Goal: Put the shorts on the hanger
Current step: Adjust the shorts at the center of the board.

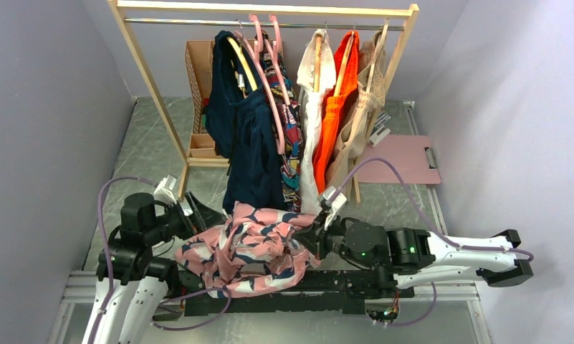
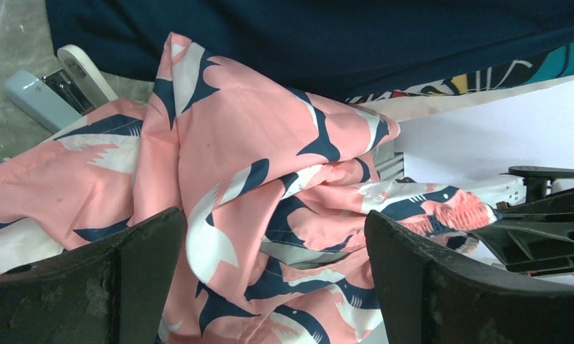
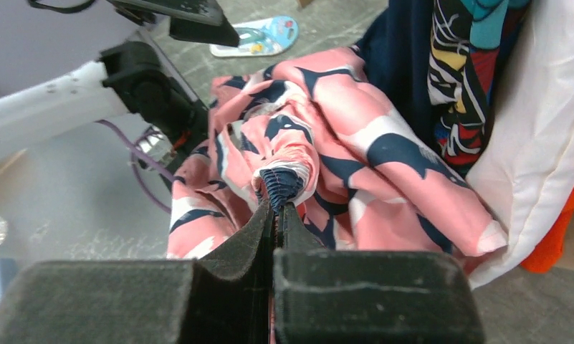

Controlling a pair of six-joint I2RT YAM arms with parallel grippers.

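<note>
behind the shorts (image 1: 251, 247) hangs a navy garment (image 1: 251, 158) (crowding the hanger (image 1: 275, 100)).

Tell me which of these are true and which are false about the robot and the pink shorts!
1. The right gripper pinches the shorts by their waistband. True.
2. The left gripper is squeezed shut. False: its jaws stand wide apart.
3. The shorts hang on the pink hanger. False: they lie bunched up between the two arms, and the hanger is up on the rack.
4. An orange garment hangs on the rack. True.
</note>
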